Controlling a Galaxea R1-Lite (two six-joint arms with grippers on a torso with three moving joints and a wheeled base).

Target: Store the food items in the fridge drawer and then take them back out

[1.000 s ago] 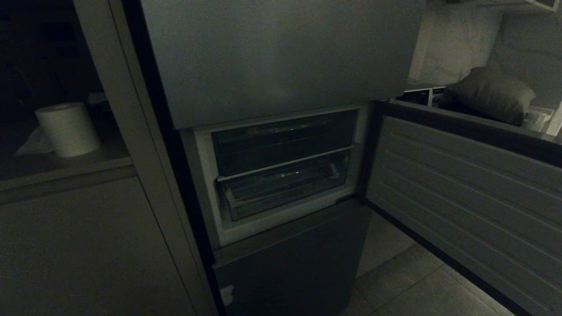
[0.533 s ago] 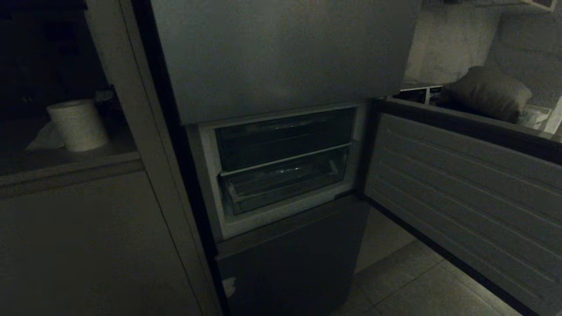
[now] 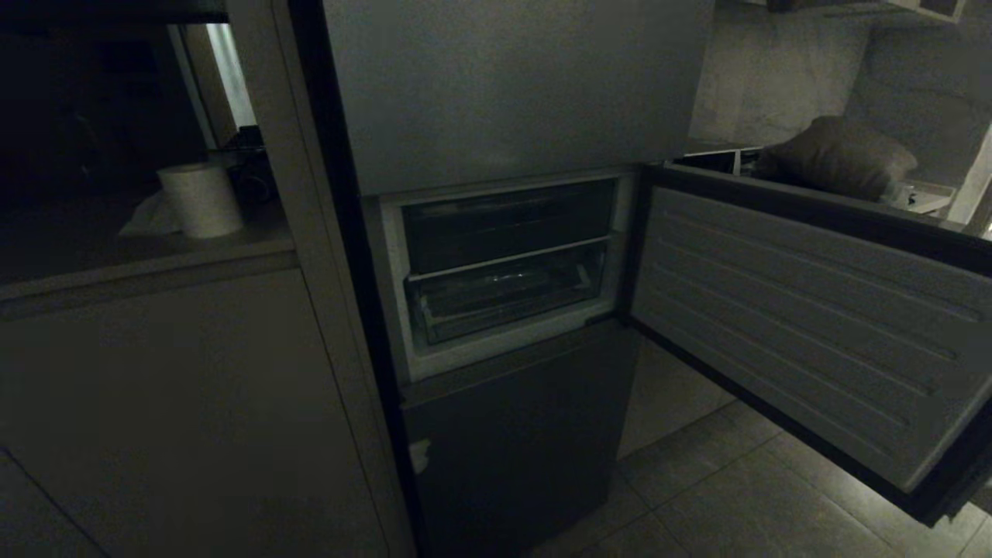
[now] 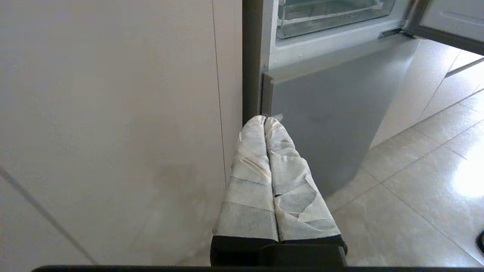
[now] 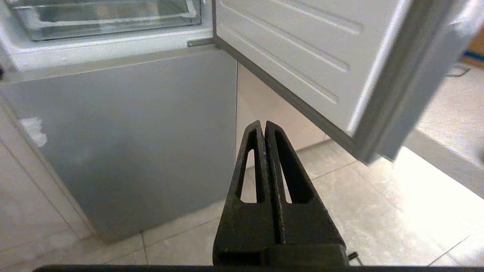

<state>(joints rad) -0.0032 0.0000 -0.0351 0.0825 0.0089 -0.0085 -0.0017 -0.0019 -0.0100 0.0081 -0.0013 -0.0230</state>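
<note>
Head view: the fridge's middle compartment stands open, its door (image 3: 783,325) swung out to the right. The clear fridge drawer (image 3: 504,298) sits pushed in under a darker bin (image 3: 508,225); no contents can be made out in either. A paper roll (image 3: 200,199) stands on the surface (image 3: 155,256) at left, and a cushion (image 3: 837,155) lies beyond the door. Neither arm appears here.

Left wrist view: the left gripper (image 4: 265,120), fingers taped white and pressed together, holds nothing, low before the closed lower fridge door (image 4: 332,113) and cabinet panel (image 4: 113,113).

Right wrist view: the right gripper (image 5: 263,122), black fingers closed and holding nothing, hangs over the tiled floor (image 5: 378,211) below the open door.
</note>
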